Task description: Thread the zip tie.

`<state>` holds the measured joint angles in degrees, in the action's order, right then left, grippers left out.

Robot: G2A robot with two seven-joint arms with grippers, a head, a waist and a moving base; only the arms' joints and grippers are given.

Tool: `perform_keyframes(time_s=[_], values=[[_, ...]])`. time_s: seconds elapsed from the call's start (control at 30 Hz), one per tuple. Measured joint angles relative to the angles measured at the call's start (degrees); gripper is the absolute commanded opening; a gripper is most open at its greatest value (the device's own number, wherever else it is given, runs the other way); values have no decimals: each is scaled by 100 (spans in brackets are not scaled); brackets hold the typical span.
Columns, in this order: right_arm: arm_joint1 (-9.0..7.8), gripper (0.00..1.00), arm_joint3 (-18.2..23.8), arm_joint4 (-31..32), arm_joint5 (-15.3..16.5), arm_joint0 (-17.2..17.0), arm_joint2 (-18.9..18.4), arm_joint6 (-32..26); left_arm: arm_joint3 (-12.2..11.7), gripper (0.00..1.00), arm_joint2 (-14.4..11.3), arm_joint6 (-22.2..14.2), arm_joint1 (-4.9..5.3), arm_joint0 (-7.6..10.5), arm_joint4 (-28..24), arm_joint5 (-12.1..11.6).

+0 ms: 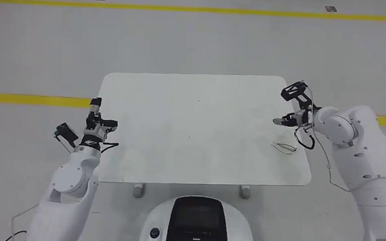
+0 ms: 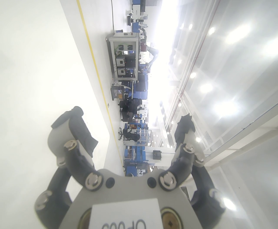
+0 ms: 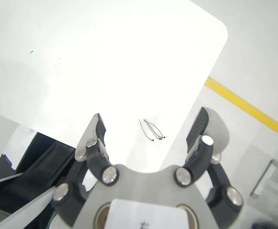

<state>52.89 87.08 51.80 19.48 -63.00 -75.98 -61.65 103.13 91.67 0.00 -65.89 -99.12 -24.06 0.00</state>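
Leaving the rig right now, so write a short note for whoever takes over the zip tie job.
Left gripper: open and empty, beside the left edge of the table, pointing out into the room.
Right gripper: open and empty, above the table's right edge, looking down on the zip ties.
Zip ties: a small bunch of thin black ties flat on the table near its right edge; neither gripper touches them.
Done: nothing that shows; no tie is picked up. None is looped yet.
Left: grasp a tie and thread its tail through its head.
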Motion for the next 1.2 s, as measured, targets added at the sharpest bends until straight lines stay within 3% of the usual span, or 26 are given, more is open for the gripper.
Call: perform_keyframes(time_s=[0.23,0.33,0.43,0.53,0.63,0.7,0.8,1.2], values=[[-8,100,42,-28,0,-27,-19,55,0,100,0,0,0,0,0,0],[-115,100,163,290,0,-112,21,302,0,100,0,0,0,0,0,0],[-262,100,314,728,0,-20,324,64,0,100,0,0,0,0,0,0],[-481,100,500,913,0,109,943,-192,0,100,0,0,0,0,0,0],[-764,100,534,1435,0,337,1888,-245,0,100,0,0,0,0,0,0],[-940,100,385,1281,0,620,2435,-84,0,100,0,0,0,0,0,0],[-1088,100,243,948,0,968,2969,62,0,100,0,0,0,0,0,0],[-1084,100,247,954,0,955,2938,58,0,100,0,0,0,0,0,0]])
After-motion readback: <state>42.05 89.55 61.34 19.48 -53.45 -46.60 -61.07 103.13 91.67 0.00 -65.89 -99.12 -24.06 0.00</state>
